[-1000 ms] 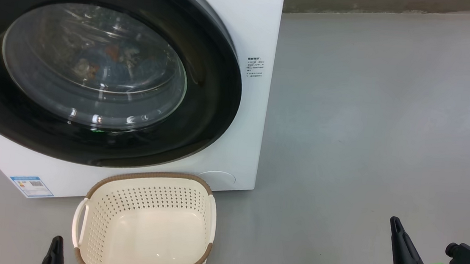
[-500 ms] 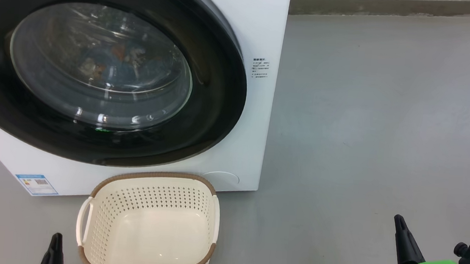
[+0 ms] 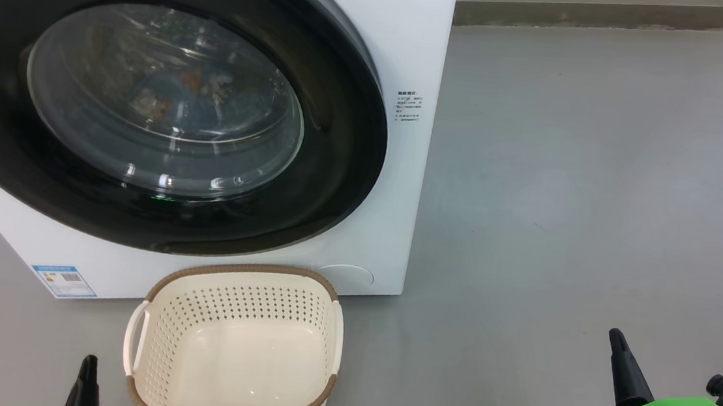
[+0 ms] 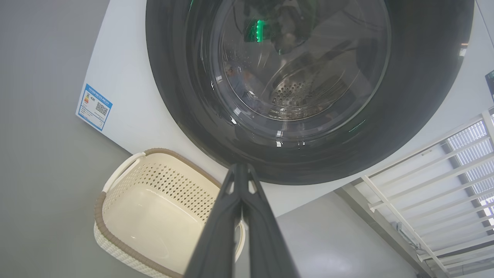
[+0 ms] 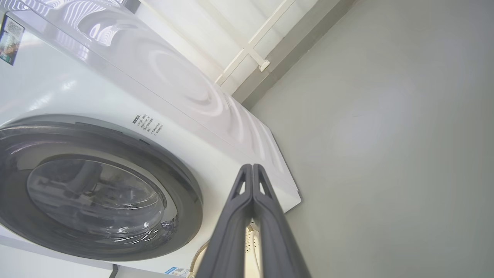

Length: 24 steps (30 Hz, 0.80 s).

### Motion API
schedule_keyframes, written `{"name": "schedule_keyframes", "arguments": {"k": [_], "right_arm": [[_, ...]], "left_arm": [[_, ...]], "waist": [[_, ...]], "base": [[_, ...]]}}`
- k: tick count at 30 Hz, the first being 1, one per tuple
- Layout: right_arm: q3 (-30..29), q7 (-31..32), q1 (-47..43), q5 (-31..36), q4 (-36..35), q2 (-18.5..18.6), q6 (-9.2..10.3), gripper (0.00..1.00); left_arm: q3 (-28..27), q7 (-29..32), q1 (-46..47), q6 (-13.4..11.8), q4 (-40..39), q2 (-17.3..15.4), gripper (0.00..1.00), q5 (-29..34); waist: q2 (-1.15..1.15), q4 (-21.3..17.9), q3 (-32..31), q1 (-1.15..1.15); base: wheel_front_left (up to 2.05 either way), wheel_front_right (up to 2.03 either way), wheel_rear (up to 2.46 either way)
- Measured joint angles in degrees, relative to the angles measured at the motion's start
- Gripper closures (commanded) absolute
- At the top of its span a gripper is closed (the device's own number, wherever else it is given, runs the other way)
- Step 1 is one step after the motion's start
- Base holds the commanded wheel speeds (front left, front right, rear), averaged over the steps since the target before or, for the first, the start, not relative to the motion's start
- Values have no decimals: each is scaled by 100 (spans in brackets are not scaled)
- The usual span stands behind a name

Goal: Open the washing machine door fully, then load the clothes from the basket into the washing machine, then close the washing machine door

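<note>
basket (image 3: 241,310) lies just right of closed left fingers (image 3: 83,388), well apart from closed right fingers (image 3: 624,376).

The robot's head camera turns slightly to its left, so the washing machine (image 3: 424,51) and the basket (image 3: 238,266) slide rightward across its view. The right gripper (image 3: 616,336) drifts rightward there too.

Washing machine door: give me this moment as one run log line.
washing machine door: shut | clothes: in drum | basket: empty | left gripper: shut, free | right gripper: shut, free
</note>
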<state>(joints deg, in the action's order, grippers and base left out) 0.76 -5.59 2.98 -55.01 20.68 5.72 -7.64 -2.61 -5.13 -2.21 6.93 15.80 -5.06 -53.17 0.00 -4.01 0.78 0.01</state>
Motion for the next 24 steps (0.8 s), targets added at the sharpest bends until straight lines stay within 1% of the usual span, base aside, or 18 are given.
{"name": "schedule_keyframes", "arguments": {"k": [24], "right_arm": [[-265, 360, 8, -1348, -154, -52, 15, 100]], "left_arm": [[-78, 401, 251, -44, -80, 81, 100, -1328]], "waist": [[0, 139, -29, 0]], "base": [[0, 0, 0]]}}
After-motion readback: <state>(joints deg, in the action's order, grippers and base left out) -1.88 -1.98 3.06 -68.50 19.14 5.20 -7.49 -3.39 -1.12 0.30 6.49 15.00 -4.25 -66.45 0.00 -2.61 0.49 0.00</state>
